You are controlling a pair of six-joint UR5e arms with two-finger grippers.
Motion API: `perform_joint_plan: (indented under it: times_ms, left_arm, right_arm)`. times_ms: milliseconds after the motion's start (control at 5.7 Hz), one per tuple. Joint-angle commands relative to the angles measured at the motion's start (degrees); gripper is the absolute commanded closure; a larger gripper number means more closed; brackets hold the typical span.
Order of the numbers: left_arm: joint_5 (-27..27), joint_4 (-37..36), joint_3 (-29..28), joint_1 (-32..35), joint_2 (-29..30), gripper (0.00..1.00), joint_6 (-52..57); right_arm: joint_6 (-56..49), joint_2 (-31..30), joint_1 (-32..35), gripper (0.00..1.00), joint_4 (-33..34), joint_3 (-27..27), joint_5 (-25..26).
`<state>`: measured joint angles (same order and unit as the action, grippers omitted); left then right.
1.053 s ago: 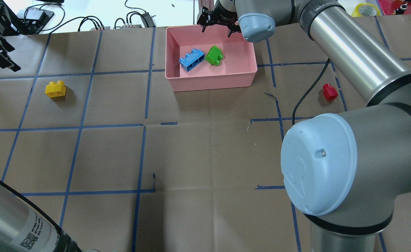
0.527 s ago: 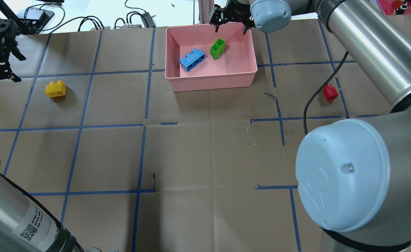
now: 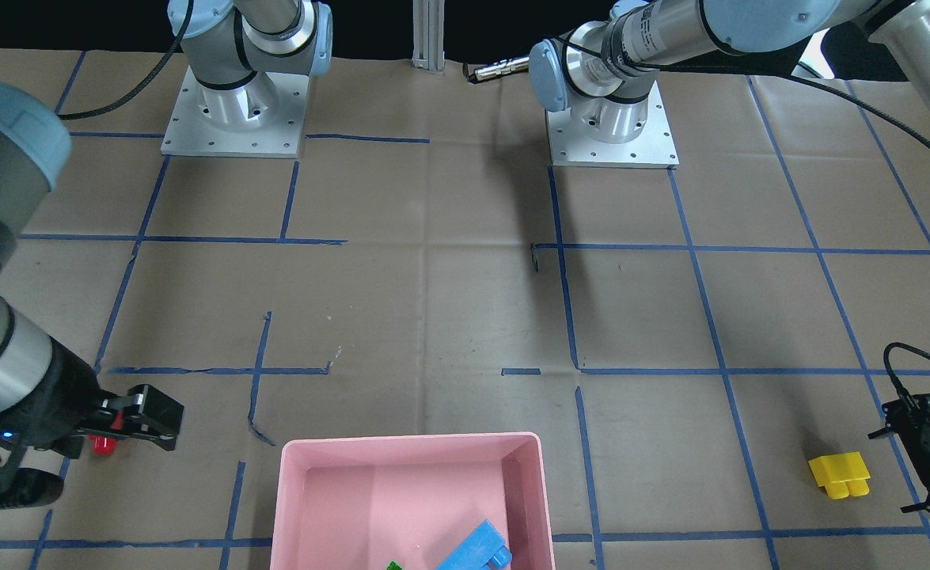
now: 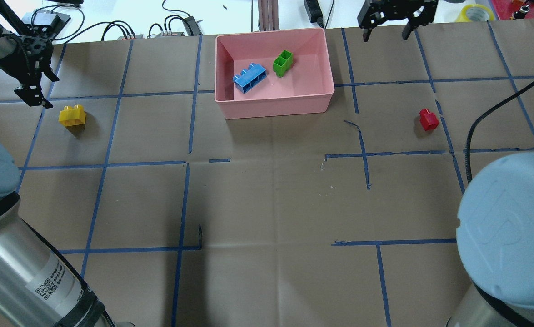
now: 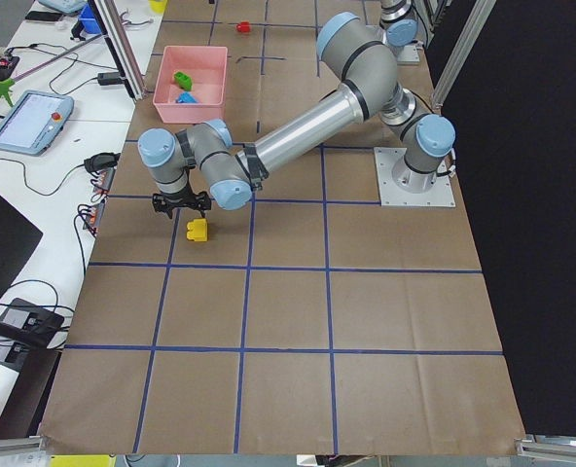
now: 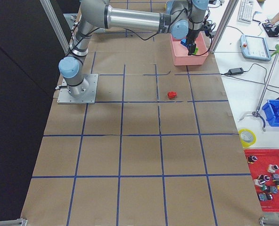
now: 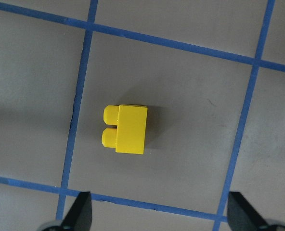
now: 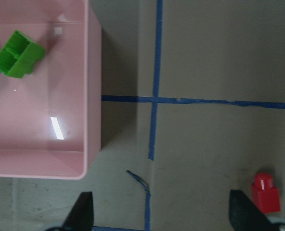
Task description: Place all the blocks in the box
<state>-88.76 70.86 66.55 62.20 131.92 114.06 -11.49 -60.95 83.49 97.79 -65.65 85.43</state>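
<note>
The pink box (image 4: pixel 276 107) stands at the far middle of the table. The blue block (image 4: pixel 249 77) and the green block (image 4: pixel 283 62) lie inside it. The yellow block (image 4: pixel 72 115) lies on the paper at the left, and shows in the left wrist view (image 7: pixel 125 129). My left gripper (image 4: pixel 32 94) is open and empty, hovering just beyond the yellow block. The red block (image 4: pixel 428 120) lies at the right, and shows in the right wrist view (image 8: pixel 266 193). My right gripper (image 4: pixel 384 32) is open and empty, high at the far edge, right of the box.
Cables (image 4: pixel 121 29) and an aluminium post (image 4: pixel 264 13) lie behind the box beyond the table's far edge. A yellow tape roll (image 4: pixel 475 11) sits at the far right. Blue tape lines grid the brown paper.
My right gripper has moved right from over the box's far wall to beyond its right side. The green block tipped over and now rests still. My left gripper has moved nearer the yellow block.
</note>
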Motion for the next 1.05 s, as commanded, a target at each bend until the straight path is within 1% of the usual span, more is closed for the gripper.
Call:
perform_joint_plan:
  times_ms: [0,176,351,527,702,878]
  left_arm:
    - [0.2,-8.1,5.3,0.4,0.8,0.0,0.5]
    - [0.3,-13.3,9.4,0.3,0.3,0.0,0.5]
    - [0.4,-13.6,11.0,-0.1,-0.8,0.01,0.7]
    - [0.3,-13.5,11.5,-0.4,-1.2,0.01,3.0]
    - [0.5,-13.6,12.6,-1.6,-1.2,0.01,5.2]
    - [0.5,-13.7,13.9,-1.8,-1.2,0.01,5.4]
  right_arm:
    - [-8.3,-0.6,-5.1,0.06,1.0,-8.3,0.1]
    - [-9.7,-3.7,-6.7,0.07,8.6,-16.6,0.1]
    - [-10.3,-5.2,-9.5,0.05,16.7,-24.7,-0.1]
    - [-14.8,-4.5,-11.7,0.05,25.2,-29.4,-0.4]
    - [-17.2,-3.4,-12.4,0.05,32.5,-30.9,-0.6]
    - [-17.3,-2.3,-12.3,0.05,35.0,-33.6,-0.7]
